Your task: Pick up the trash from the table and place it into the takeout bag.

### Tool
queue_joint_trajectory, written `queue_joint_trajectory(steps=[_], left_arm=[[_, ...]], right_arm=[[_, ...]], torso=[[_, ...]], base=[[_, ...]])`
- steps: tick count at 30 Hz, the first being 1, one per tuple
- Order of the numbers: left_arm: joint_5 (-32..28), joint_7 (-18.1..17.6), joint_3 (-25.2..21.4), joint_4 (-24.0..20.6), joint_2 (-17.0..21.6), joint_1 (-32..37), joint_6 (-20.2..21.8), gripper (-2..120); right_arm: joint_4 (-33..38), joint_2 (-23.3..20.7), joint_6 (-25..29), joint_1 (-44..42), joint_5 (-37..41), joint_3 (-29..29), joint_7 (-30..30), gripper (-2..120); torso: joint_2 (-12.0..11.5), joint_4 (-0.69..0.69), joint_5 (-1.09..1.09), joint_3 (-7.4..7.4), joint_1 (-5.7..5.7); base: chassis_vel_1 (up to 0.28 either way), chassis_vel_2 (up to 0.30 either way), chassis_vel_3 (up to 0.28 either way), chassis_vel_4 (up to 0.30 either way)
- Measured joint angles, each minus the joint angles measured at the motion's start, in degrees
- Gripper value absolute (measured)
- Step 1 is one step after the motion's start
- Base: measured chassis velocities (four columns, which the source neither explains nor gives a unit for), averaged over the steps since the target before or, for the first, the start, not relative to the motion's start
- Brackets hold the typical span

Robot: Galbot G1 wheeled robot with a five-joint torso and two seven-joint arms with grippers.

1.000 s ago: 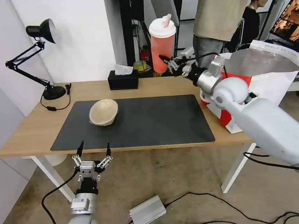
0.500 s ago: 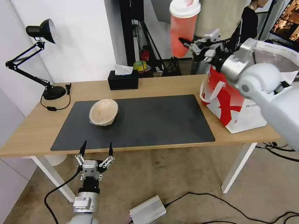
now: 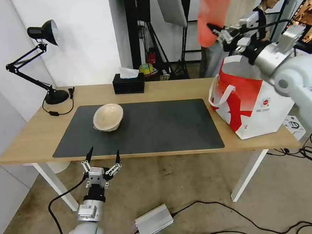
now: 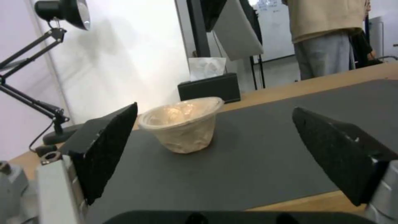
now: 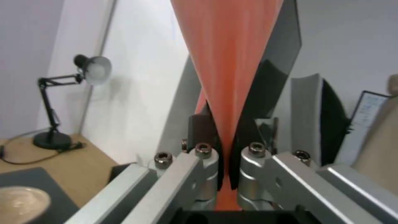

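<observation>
The tall red cup (image 3: 212, 16) with its white lid is held high in the air, squeezed by my right gripper (image 3: 217, 30), which is shut on its lower part. It hangs above the rear left edge of the white-and-red takeout bag (image 3: 254, 103), which stands open at the table's (image 3: 168, 89) right end. The right wrist view shows the red cup (image 5: 232, 62) pinched flat between the fingers of the right gripper (image 5: 224, 149). A beige pulp bowl (image 3: 108, 116) lies tilted on the dark mat (image 3: 157, 131). My left gripper (image 3: 103, 157) waits open just in front of the table's front edge, facing the bowl (image 4: 182, 124).
A black tissue box (image 3: 128, 83) sits at the table's back edge and a black desk lamp (image 3: 43, 32) at the far left. A silver box (image 3: 154, 220) and cables lie on the floor. People stand behind the table near the bag.
My right arm has carried the red cup up and to the right, from over the table's back edge to above the bag. The left gripper has barely moved.
</observation>
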Motion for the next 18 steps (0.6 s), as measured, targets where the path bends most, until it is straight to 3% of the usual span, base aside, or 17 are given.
queue_joint_trajectory(steps=[8, 18], left_arm=[[0.09, 0.16, 0.09, -2.17, 0.06, 0.89, 0.01, 100], [-0.06, 0.19, -0.21, -2.81, 0.1, 1.27, -0.03, 100]], right_arm=[[0.4, -6.13, 1.19, -0.38, -2.68, 0.63, -3.42, 1], [-0.03, -10.5, 1.62, -0.81, -7.76, 0.9, -6.69, 1]], torso=[[0.0, 0.01, 0.0, 0.0, 0.0], [0.0, 0.0, 0.0, -0.01, 0.0]], base=[[0.0, 0.0, 0.0, 0.0], [0.0, 0.0, 0.0, 0.0]])
